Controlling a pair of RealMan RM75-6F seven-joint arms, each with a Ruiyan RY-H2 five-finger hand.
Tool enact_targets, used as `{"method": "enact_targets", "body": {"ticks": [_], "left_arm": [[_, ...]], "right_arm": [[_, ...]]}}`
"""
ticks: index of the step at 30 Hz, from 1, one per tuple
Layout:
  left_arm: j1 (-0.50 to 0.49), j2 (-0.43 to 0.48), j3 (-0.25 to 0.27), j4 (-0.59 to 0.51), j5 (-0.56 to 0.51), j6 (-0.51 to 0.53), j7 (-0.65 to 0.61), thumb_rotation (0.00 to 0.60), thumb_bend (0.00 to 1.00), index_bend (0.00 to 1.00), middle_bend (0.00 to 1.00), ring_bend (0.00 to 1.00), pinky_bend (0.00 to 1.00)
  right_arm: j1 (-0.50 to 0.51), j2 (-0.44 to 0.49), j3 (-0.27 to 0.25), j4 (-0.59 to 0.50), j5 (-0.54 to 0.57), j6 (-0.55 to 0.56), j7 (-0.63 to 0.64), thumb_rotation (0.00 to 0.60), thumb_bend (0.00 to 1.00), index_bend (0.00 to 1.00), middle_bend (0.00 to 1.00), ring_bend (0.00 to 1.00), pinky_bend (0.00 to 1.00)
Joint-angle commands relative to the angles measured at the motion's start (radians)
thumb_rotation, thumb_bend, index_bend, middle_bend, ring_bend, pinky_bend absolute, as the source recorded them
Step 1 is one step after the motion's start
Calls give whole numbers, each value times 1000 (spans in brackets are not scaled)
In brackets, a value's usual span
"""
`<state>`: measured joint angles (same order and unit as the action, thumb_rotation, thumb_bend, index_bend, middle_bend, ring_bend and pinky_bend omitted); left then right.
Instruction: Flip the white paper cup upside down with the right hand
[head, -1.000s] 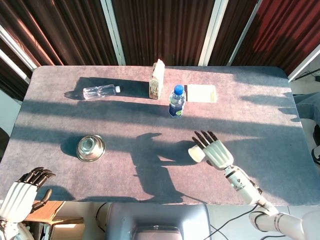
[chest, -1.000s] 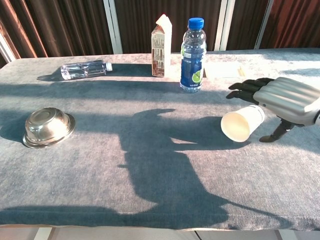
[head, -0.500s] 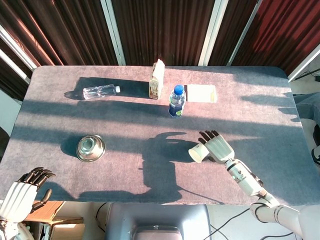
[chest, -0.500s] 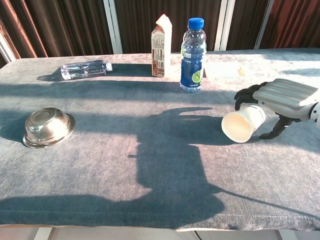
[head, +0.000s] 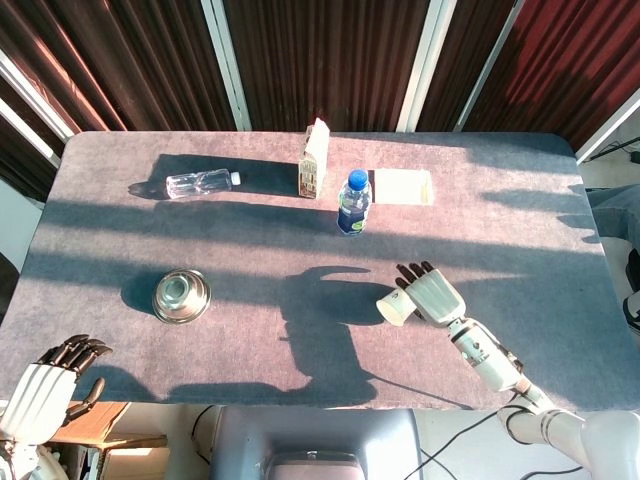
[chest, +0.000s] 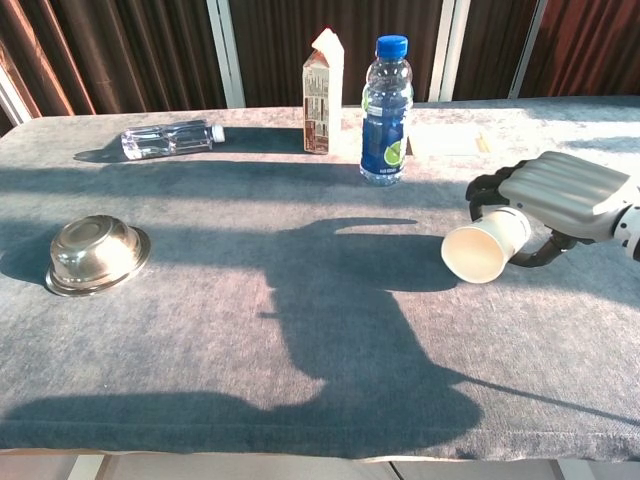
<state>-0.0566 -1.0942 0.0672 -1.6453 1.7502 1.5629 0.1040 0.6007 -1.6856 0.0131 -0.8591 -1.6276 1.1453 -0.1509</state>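
Grey cloth covers the surface (chest: 200, 330), which stands in hard sunlight in front of dark corrugated panels. White paper cup (chest: 487, 245) lies on its side, open mouth turned away from the right robot hand (chest: 560, 195) and toward the robot's left. That robot hand is laid over the closed end of the cup, dark fingers (chest: 487, 186) curled over the far side and the thumb low on the near side; the wrap looks partial, not a firm clamp. Left robot hand (head: 40, 385) hangs off the near edge, well apart, holding nothing, fingers loosely together.

Just beyond the right robot hand stands a blue-capped bottle (chest: 386, 110), then a carton (chest: 322, 92). Well to its left sit a steel bowl (chest: 97, 253) and a clear bottle (chest: 170, 138) lying flat.

Risk assessment: a thin cup wall may crush under excess squeeze; a loose wrap may let the cup roll or slip out during wrist rotation; a wide swing may strike the blue-capped bottle
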Motion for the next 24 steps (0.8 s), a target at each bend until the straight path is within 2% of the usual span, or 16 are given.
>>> {"method": "enact_targets", "body": {"ticks": [1,8,10,13,19,24], "left_arm": [[0,0,1,0,1,-1,1,600,420,345,293,210,401],[-2,0,2,0,2,-3,2,600,420,345,294,210,401],[-2,0,1,-1,0,-4,0,600,420,345,294,210,401],[-2,1,2,-2,2,-2,-1,600,420,345,294,210,400],[-2,2,3,-1,7,1,-4,600,420,345,293,210,401],[-2,1,3,-1,9,2,-4,600,419,344,293,210,401]], "right_arm": [[-2,-16,-11,31,-32,52,10,600,600,637,391,390,502],[-6,-28,-18,67,-70,132,-10,600,656,707,453,443,537],[6,-21,-31,102,-152,236,-220,600,660,720,464,443,537],[17,-4,-48,90,-208,272,-393,600,666,733,478,443,537],[56,76,-72,-34,-285,216,-718,600,772,756,500,450,533],[81,128,-63,-138,-293,121,-908,600,780,771,523,465,531]]}}
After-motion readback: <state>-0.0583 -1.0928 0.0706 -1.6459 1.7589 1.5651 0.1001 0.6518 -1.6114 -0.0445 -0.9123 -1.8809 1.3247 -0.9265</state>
